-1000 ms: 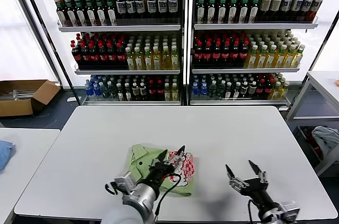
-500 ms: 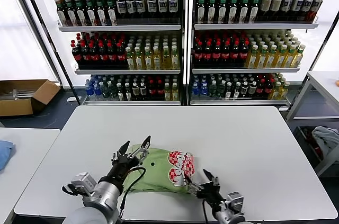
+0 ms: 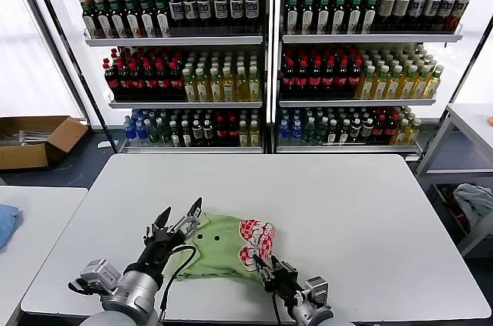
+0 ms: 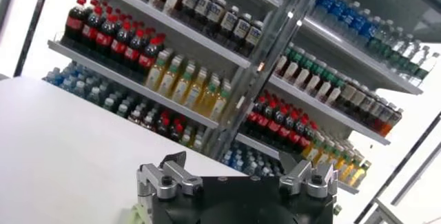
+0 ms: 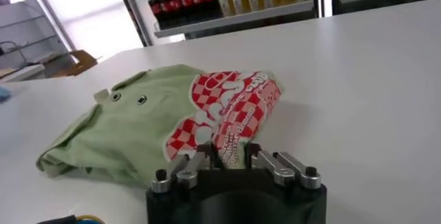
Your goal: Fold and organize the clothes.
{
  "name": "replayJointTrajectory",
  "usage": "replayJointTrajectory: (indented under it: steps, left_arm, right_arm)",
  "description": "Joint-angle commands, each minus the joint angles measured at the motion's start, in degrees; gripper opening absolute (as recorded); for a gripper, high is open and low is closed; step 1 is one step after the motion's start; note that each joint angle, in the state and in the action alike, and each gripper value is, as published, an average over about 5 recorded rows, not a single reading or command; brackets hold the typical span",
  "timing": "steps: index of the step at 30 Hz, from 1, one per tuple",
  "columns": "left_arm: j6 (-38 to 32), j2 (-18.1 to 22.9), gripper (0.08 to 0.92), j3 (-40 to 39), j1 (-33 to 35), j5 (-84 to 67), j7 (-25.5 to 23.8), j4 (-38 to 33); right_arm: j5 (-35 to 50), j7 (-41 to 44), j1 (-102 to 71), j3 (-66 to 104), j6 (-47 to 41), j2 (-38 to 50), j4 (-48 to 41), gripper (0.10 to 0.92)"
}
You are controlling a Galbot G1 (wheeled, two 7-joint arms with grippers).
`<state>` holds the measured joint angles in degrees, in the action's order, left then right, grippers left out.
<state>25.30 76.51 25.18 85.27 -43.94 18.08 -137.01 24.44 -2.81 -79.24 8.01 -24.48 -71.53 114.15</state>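
So the big change over the last second is on the right side. The right gripper (image 3: 268, 271) was sitting well off to the right of the table with its fingers spread, then it slid in toward the shirt, and now it's right at the near right edge of the green shirt (image 3: 219, 245). In the right wrist view its fingers have come nearly together on the fabric fold by the red-and-white print (image 5: 227, 118), so to me it looks pinched on the hem there, though I can't swear how much cloth is actually between the pads.

The left gripper (image 3: 176, 220) did the opposite. A second ago it was over the middle of the shirt near the print, and it has backed off to the far left corner of the garment, fingers wide apart and holding nothing. From its own wrist camera you just see the two spread fingers against the drink shelves (image 4: 227, 60), no cloth in them.

The shirt itself is on the white table (image 3: 347, 210), near the front edge and a bit left of centre, folded into a rough, fairly flat rectangle with the buttons facing up and the print on its right end. It also looks a bit shifted left compared to half a second back.

My read: the left arm is done with its bit and the right one is taking a corner for the next fold. Not a tidy fold yet by any stretch, still plenty to do
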Motion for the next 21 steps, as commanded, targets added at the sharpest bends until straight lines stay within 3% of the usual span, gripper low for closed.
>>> replayJointTrajectory:
  steps: [1,6,9,16,21]
  left_arm:
    - [-0.12,0.39,0.823,1.91,1.35,0.31,-0.63,-0.53]
    - [-0.15,0.64,0.823,1.71,1.20,0.38,-0.71,-0.27]
    - [-0.16,1.05,0.823,1.26,1.04,0.55,-0.76,-0.06]
    - [-0.10,1.96,0.823,0.26,0.94,0.85,-0.77,0.38]
    - [-0.12,2.09,0.823,0.01,1.12,0.97,-0.88,0.42]
  right_arm:
    - [-4.48,9.43,0.95,4.73,-2.72,6.71,3.61,0.291]
    - [-3.36,15.20,-0.40,13.37,-4.84,15.46,4.63,0.164]
    - [-2.22,16.51,-1.29,17.61,-5.44,19.03,3.94,0.133]
    - [-3.51,15.48,-3.57,21.05,-5.14,19.51,5.23,0.149]
    - [-4.69,13.32,-5.75,23.14,-2.79,17.84,7.73,0.276]
